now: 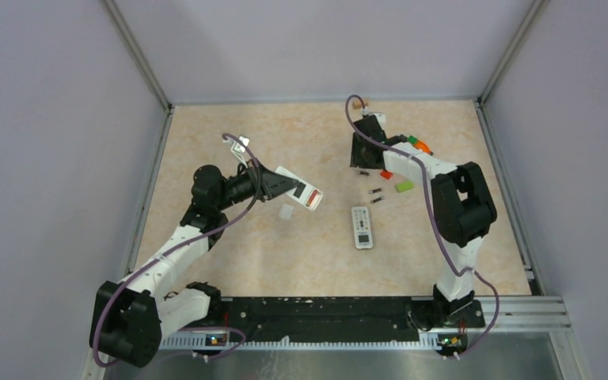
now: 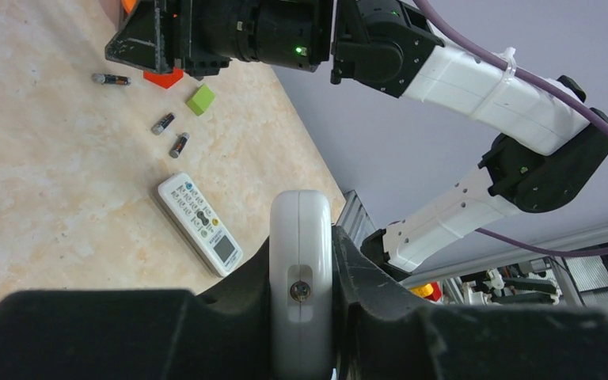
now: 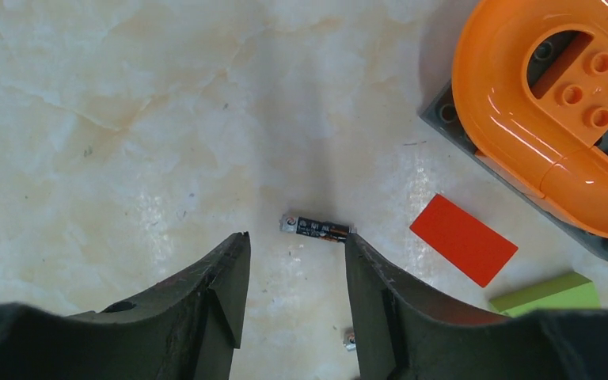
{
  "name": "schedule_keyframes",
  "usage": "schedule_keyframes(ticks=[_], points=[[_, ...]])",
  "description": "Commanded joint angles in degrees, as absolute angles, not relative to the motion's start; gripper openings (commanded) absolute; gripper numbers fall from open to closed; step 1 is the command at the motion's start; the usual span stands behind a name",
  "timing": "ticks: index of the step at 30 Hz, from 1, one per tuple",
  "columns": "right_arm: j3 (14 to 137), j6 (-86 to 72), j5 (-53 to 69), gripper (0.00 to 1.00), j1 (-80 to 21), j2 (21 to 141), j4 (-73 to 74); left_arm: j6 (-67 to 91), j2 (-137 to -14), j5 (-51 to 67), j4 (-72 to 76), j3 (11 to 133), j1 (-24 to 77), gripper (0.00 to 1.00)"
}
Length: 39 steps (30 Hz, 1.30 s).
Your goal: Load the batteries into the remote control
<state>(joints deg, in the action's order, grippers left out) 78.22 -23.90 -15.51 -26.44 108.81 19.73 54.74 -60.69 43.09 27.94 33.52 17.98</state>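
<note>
My left gripper (image 1: 285,184) is shut on a white remote control (image 1: 302,191) with a red patch and holds it above the table; in the left wrist view the remote (image 2: 301,261) stands edge-on between the fingers (image 2: 364,277). My right gripper (image 1: 360,158) is open, low over one battery (image 3: 317,228) that lies just beyond the fingertips (image 3: 237,253), close to the right one. Two more batteries (image 1: 376,191) (image 1: 378,200) lie nearby, also in the left wrist view (image 2: 163,123) (image 2: 179,145). A second white remote (image 1: 362,226) lies face up on the table.
A small white cover piece (image 1: 286,211) lies below the held remote. A red flat block (image 3: 463,238), a green block (image 3: 546,294) and an orange ring on a grey plate (image 3: 522,150) sit right of the right gripper. Walls enclose the table.
</note>
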Motion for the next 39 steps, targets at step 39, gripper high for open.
schedule_keyframes(ticks=[39], points=[[86.08, -7.12, -12.91, 0.35, -27.67, 117.94, 30.48, 55.72, -61.96, 44.76, 32.43, 33.69, 17.93, 0.00]])
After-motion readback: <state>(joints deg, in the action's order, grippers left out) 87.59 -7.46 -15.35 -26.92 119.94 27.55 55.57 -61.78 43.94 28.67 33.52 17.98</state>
